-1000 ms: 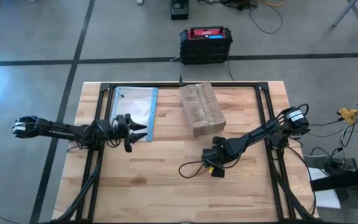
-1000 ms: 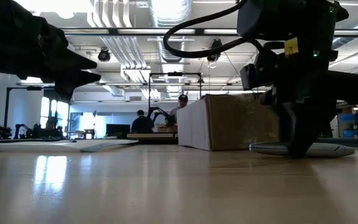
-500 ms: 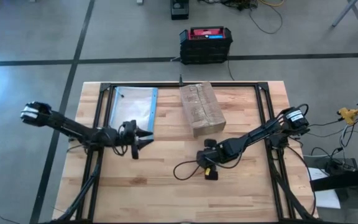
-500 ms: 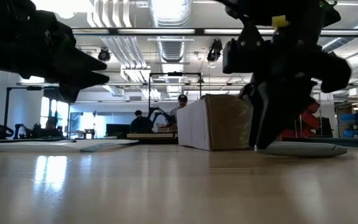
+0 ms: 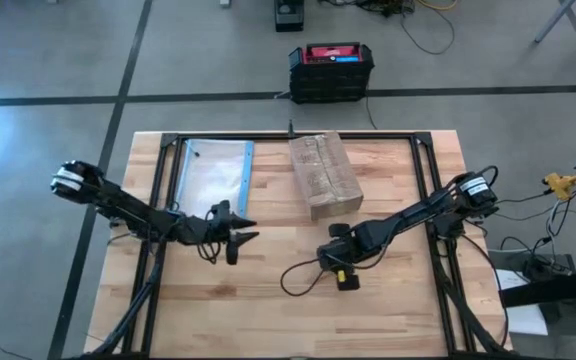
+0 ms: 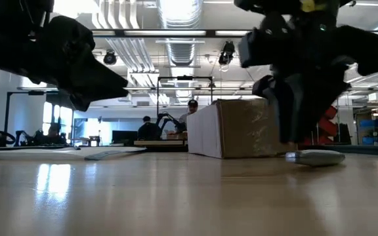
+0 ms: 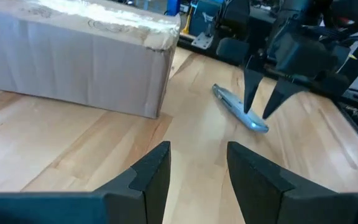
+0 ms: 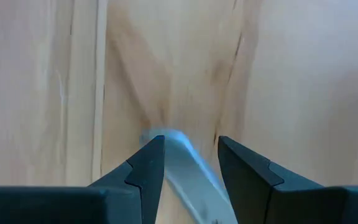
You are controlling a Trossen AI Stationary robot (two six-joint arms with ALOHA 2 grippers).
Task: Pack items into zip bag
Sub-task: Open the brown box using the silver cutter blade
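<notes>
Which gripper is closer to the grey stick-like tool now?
Right. The right gripper stands directly over the grey tool, fingers straddling it; the left gripper is across the table.

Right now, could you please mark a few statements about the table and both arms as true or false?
1. The cardboard box stands beside the zip bag. True.
2. The right gripper points down over the grey tool, fingers apart. True.
3. The left gripper rests on the zip bag. False: it hangs over bare wood, past the bag's near edge.
4. The grey tool lies inside the zip bag. False: it lies on the table near the box.
</notes>
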